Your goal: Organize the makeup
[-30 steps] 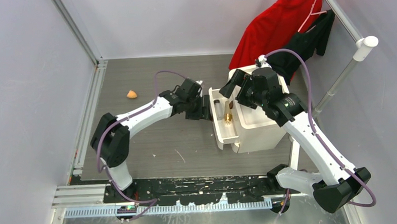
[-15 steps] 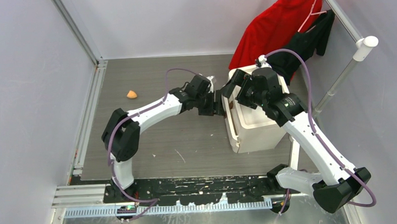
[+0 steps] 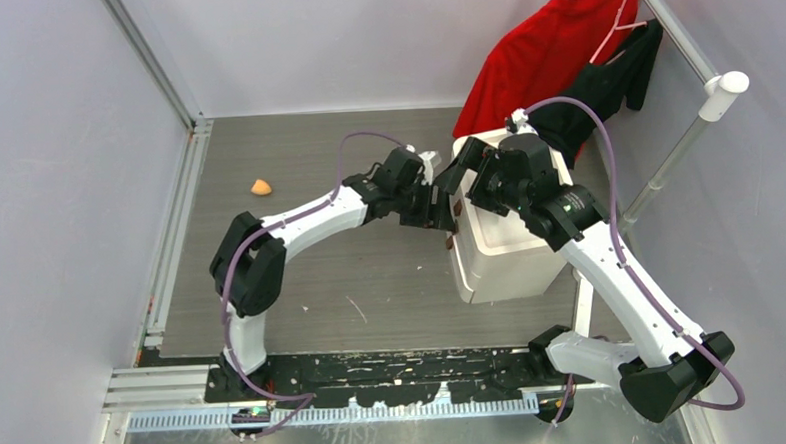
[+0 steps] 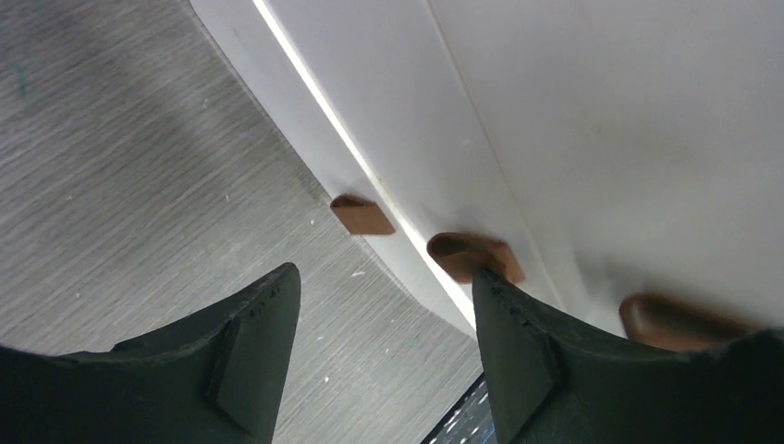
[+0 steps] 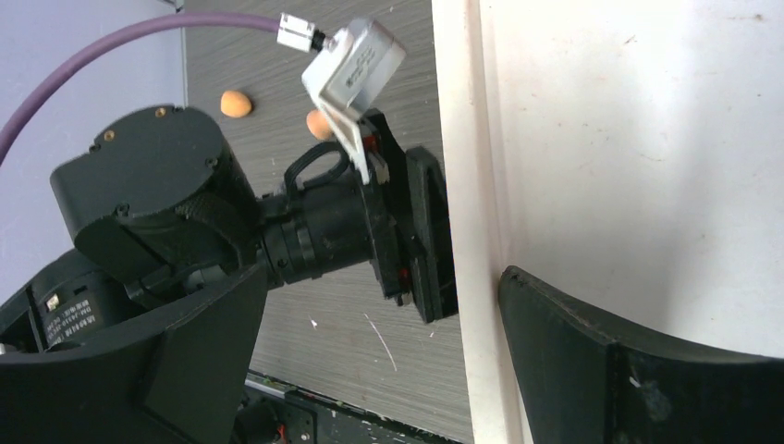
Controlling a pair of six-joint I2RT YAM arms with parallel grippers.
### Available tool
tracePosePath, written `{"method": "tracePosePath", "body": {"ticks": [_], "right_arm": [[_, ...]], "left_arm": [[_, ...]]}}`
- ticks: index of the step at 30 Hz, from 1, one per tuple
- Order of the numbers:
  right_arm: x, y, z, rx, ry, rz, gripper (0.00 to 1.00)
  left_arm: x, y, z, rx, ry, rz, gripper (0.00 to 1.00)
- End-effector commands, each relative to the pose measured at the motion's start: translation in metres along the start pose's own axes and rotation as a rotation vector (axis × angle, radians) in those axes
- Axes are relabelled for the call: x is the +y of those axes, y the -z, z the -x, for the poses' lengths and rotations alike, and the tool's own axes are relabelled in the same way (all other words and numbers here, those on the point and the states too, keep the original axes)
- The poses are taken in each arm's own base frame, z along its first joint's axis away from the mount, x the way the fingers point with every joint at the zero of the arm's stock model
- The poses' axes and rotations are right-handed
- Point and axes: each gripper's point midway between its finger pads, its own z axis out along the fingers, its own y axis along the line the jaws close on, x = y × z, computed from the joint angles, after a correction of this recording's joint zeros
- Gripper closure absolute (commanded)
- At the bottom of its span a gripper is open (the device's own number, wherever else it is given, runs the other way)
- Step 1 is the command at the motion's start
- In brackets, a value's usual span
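A white drawer box [image 3: 508, 247] stands right of centre with its drawer pushed in, so any makeup inside is hidden. My left gripper [image 3: 447, 212] is open and empty against the drawer front [image 4: 601, 139]. Its right finger [image 4: 518, 361] touches a brown handle tab [image 4: 467, 254]. My right gripper [image 3: 464, 169] is open and empty over the box's far left corner, with one finger [image 5: 629, 370] on the box top [image 5: 629, 139]. An orange sponge [image 3: 260, 187] lies far left on the table and also shows in the right wrist view [image 5: 236, 103]. A second orange-pink sponge [image 5: 319, 124] peeks from behind the left wrist.
Red and black clothes [image 3: 552, 55] hang on a rail at the back right, just behind the box. A white post [image 3: 721, 93] stands at the right wall. Two more brown tabs [image 4: 362, 215] are on the drawer front. Grey walls enclose the table.
The drawer was open with a clear vial and a gold-brown bottle inside. My left gripper moved right and pushed it shut. The right arm has not moved.
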Motion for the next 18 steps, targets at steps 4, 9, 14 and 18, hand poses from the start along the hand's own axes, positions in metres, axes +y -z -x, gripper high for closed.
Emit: {"method": "tracePosePath", "body": {"ticks": [4, 9, 14, 18], "right_arm": [[0.014, -0.001, -0.025, 0.115, -0.026, 0.068, 0.0], [0.016, -0.002, -0.025, 0.121, -0.026, 0.071, 0.0], [0.015, 0.002, -0.023, 0.109, -0.023, 0.071, 0.0], [0.015, 0.004, -0.02, 0.103, -0.016, 0.064, 0.0]], "left_arm": [[-0.026, 0.044, -0.004, -0.084, -0.254, -0.23, 0.31], [-0.015, 0.037, -0.028, -0.053, -0.366, -0.289, 0.32], [0.0, 0.023, -0.036, -0.17, -0.524, -0.324, 0.28], [0.006, 0.014, -0.029, -0.263, -0.647, -0.316, 0.29]]}}
